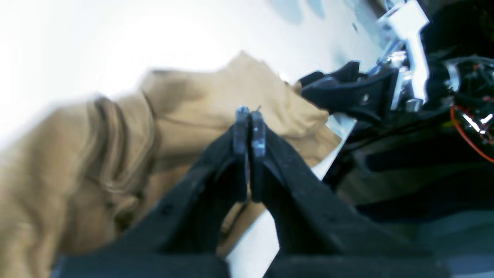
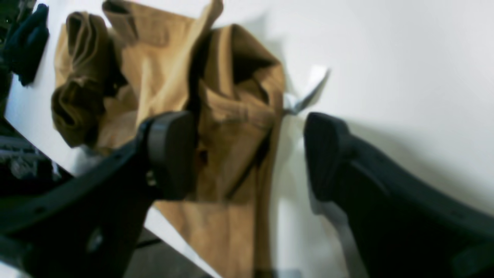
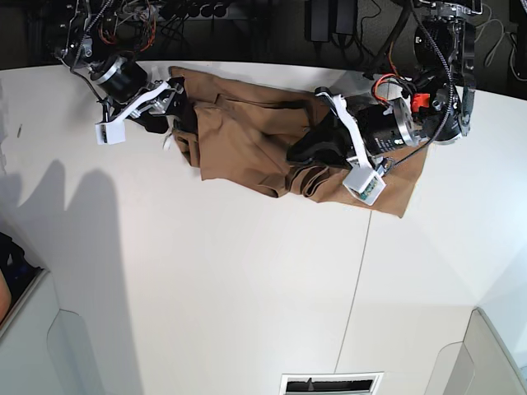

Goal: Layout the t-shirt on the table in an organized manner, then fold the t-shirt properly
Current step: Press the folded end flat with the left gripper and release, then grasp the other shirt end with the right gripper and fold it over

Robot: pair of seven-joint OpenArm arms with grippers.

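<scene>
My left gripper [image 1: 250, 116] is pressed closed over the bunched t-shirt [image 3: 255, 136]; whether cloth is pinched is hidden. My right gripper [image 2: 247, 154] gapes wide above it, motion blur smearing the folds.

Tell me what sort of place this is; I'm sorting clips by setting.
Probably a robotics lab bench, not a home: a large matte white panelled table, tangled cables and electronics along its far edge, and two arms working a crumpled tan-brown cloth t-shirt.
</scene>
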